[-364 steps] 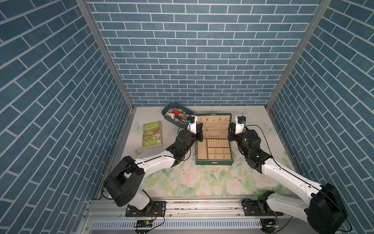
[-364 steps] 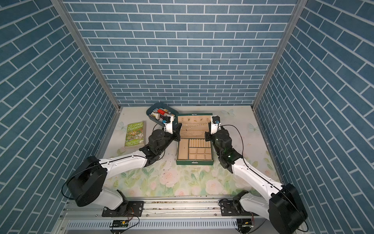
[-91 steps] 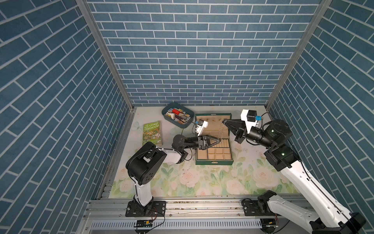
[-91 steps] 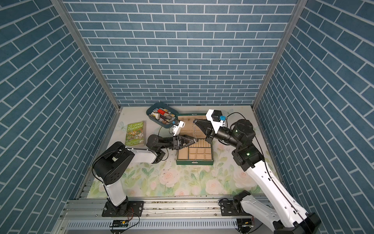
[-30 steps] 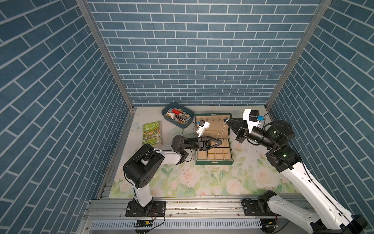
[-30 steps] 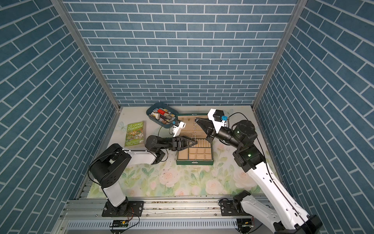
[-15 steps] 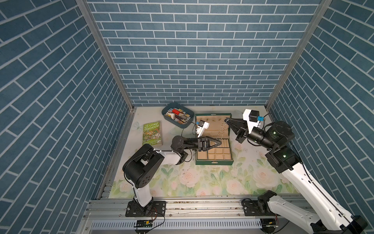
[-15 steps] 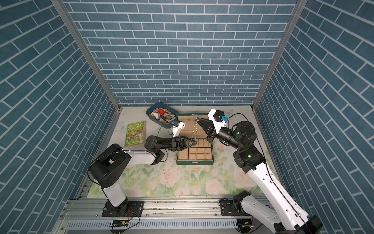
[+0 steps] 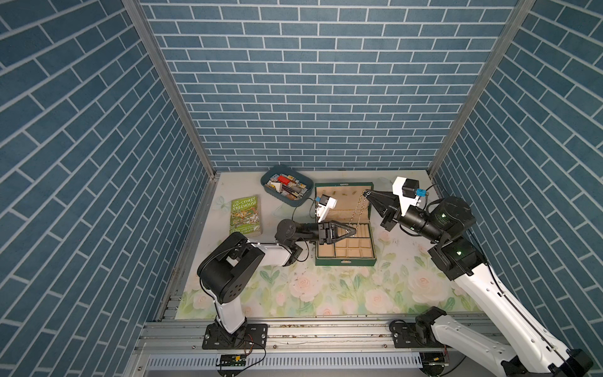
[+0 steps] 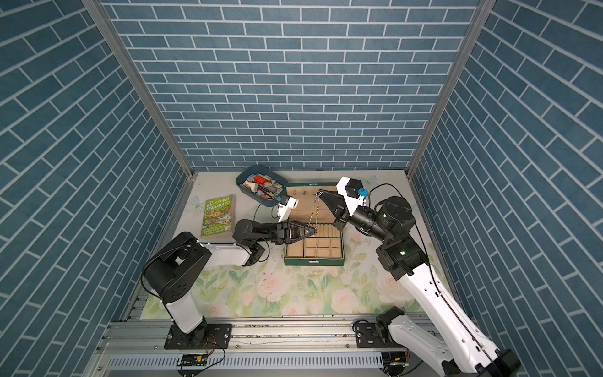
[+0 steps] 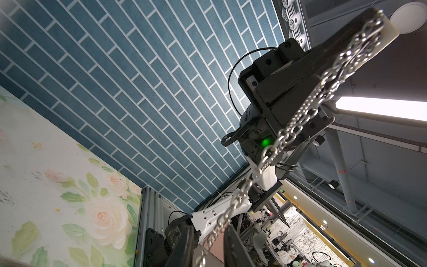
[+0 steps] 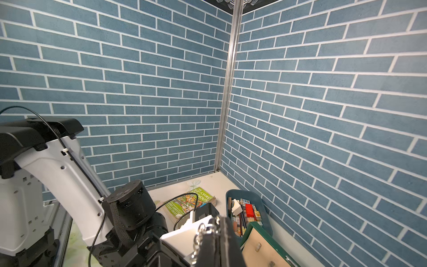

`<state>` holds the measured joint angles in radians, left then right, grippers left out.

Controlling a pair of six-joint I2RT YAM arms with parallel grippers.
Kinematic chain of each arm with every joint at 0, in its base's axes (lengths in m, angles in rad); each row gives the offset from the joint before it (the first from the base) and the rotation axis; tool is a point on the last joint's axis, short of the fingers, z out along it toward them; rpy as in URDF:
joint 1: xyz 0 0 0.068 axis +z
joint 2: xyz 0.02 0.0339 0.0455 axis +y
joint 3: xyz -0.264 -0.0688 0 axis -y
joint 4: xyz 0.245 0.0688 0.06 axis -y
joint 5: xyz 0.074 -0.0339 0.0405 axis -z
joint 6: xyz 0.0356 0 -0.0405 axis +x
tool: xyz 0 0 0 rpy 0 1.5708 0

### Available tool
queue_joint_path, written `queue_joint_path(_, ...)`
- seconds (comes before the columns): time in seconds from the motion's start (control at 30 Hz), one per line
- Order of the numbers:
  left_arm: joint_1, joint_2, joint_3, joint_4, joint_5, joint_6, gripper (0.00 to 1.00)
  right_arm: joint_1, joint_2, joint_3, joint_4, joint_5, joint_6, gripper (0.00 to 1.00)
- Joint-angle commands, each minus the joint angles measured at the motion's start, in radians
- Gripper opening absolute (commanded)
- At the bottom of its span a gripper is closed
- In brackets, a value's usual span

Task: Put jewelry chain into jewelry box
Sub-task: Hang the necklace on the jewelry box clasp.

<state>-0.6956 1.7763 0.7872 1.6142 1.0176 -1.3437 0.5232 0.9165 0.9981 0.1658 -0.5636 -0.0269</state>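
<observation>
Left gripper (image 9: 353,230) reaches level over the jewelry box (image 9: 345,262), jaws a little apart around the low end of the jewelry chain (image 11: 294,122). From there the chain hangs vertical, its top pinched in the closed right gripper (image 9: 366,193) above the lid; of the 2, the left sits nearer the box.

Three walls (image 9: 310,98) clad in blue brick-pattern panels are noted, joined by aluminium corner posts (image 9: 173,91). The table (image 10: 293,293) is covered by a floral mat (image 9: 326,293). A lit ceiling strip light (image 11: 381,108) is seen above the enclosure.
</observation>
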Motion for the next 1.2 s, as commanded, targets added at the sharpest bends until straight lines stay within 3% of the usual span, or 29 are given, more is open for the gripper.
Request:
queue_joint_path(0.0,0.007,-0.028,-0.011,0.254,0.011,0.019,0.25,-0.005,-0.018,-0.009,0.037,0.017,-0.018,0.0)
queue_joint_path(0.27,0.012,-0.034,-0.021,0.256,0.012,0.024,0.17,-0.009,-0.024,-0.017,0.045,0.026,-0.02,0.0)
queue_joint_path(0.4,0.02,-0.039,-0.023,0.252,0.009,0.026,0.0,-0.011,-0.024,-0.022,0.049,0.028,-0.018,0.0)
queue_joint_path(0.53,0.054,-0.055,-0.027,0.209,-0.016,0.03,0.0,-0.011,-0.025,-0.039,0.052,0.06,-0.011,0.0)
queue_joint_path(0.67,0.095,-0.122,-0.01,-0.104,-0.031,0.19,0.0,-0.01,-0.024,-0.094,0.091,0.155,0.02,0.0)
queue_joint_path(0.87,0.111,-0.27,0.132,-0.943,-0.186,0.752,0.0,-0.011,-0.028,-0.229,0.206,0.306,0.062,0.0)
queue_joint_path(1.0,0.122,-0.262,0.246,-1.211,-0.302,0.909,0.0,-0.011,0.007,-0.271,0.25,0.363,0.059,0.0)
queue_joint_path(1.17,0.135,-0.232,0.334,-1.353,-0.479,0.983,0.0,-0.011,0.068,-0.299,0.278,0.45,0.051,0.0)
